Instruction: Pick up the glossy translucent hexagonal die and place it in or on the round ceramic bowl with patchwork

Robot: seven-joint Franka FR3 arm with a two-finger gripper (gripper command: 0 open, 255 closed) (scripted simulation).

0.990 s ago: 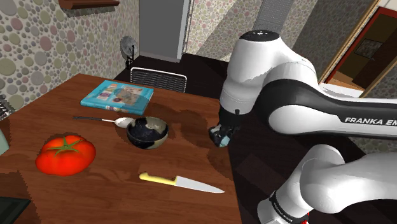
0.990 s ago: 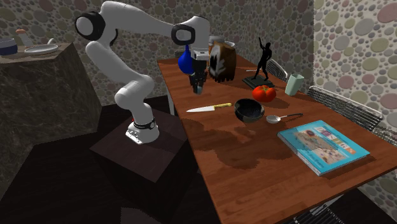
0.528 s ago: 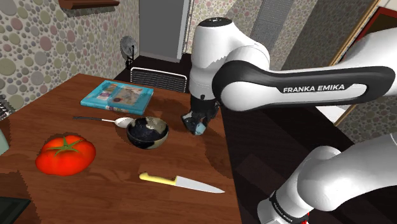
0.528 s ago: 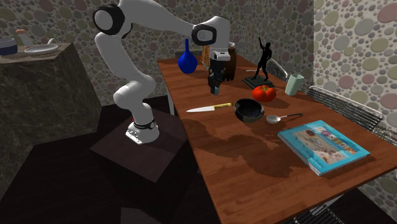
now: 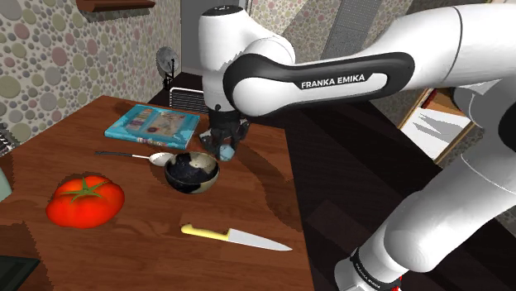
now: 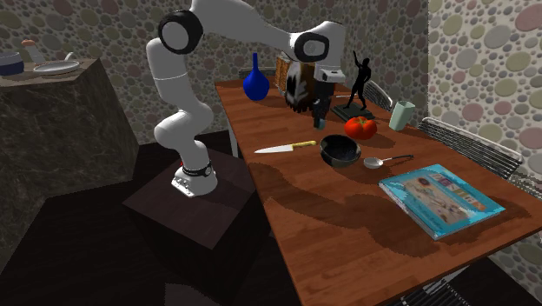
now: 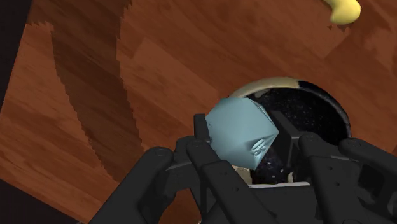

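Shoulder view: "FRANKA EMIKA" on the arm (image 5: 339, 80), die (image 5: 227, 154) in hand (image 5: 224, 149)

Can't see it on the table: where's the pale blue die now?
The die is clasped in the gripper, in the air beside the dark bowl, on its right in the shoulder view.

The die (image 7: 238, 126) and the gripper (image 7: 243, 145) clasping it hide part of the bowl (image 7: 280, 81), and the wrist view's edge cuts off the knife's yellow handle (image 7: 344, 9). The shoulder view's lower left edge cuts off a dark thing (image 5: 15, 269) at the table's (image 5: 132, 244) corner.
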